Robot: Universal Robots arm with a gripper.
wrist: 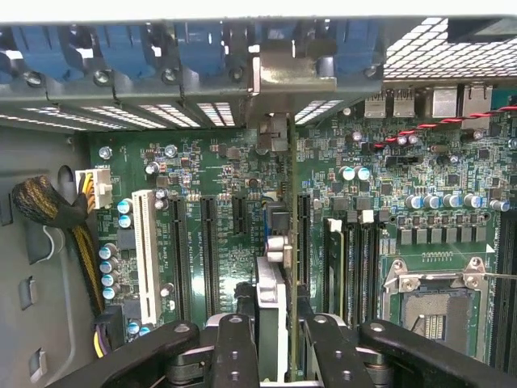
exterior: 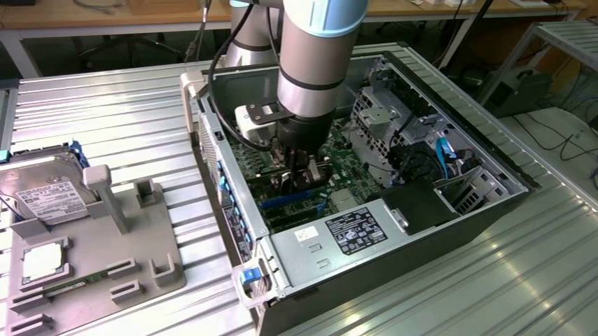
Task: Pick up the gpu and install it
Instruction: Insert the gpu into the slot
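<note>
The pincer [wrist: 272,339] is pinching the gpu [wrist: 273,295] between its fingers [wrist: 235,343], deep inside the open computer case [exterior: 488,152]. The card is held on edge above the motherboard [wrist: 218,162], metal bracket toward the case's back wall, probably so that its lower edge can drop straight into a slot. The case also holds a labelled power supply [exterior: 360,227]. At the exterior view's left, a grey tray [exterior: 140,260] holds a hard drive [exterior: 42,194] and a memory stick [exterior: 66,285].

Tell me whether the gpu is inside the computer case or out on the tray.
Inside the case: the gpu stands on edge between the fingers, above the motherboard's slots. Fully seated? Cannot tell.
</note>
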